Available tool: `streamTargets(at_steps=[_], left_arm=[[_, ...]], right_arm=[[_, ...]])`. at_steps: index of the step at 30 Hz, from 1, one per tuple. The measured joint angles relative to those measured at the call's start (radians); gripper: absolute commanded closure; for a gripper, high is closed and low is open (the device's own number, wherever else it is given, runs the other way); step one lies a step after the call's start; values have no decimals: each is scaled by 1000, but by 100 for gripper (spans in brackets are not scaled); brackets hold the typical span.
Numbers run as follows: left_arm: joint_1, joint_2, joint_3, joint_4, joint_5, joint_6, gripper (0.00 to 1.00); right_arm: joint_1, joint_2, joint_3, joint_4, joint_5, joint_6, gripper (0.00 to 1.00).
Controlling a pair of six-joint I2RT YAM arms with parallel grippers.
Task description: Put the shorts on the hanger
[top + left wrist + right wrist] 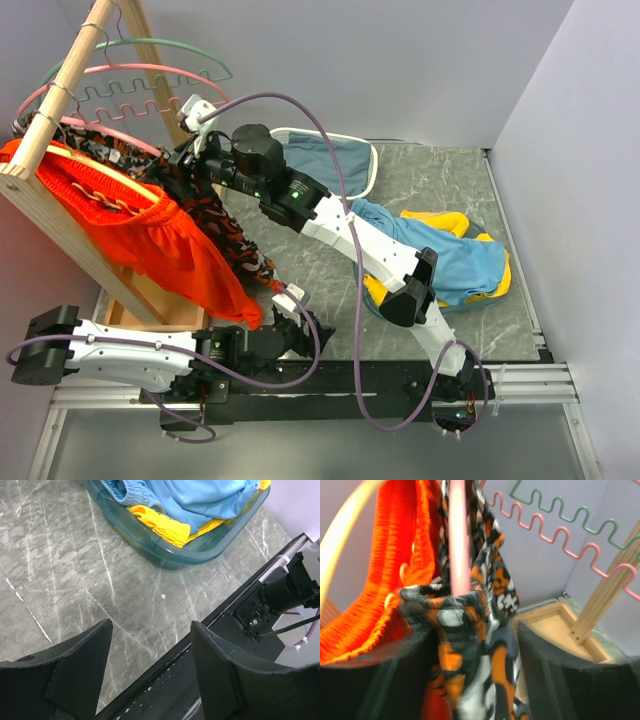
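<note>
The right arm's fingers [560, 680] are standing wide apart around the black, orange-blotched fabric shorts [490, 610] draping over the thin pink curved hanger [459, 540] at upper left, apparently letting them hang, while the left arm's fingers [80, 665] are idling open, empty.

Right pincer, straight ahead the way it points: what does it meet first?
The right pincer would likely meet the black fabric shorts printed with orange, white and grey blobs, hanging between its open fingers over the thin pink curved hanger. Depth to the hanger is unclear.
</note>
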Motion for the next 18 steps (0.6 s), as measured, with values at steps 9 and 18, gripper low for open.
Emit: streamTargets(at_steps=[9,18], left_arm=[[0,-10,-1,1,-1,-8,29],[30,-10,-1,1,-2,-29,25]], right_arm=[[1,-62,-55,30,15,-5,5],[1,-195,-159,25,30,-5,0]])
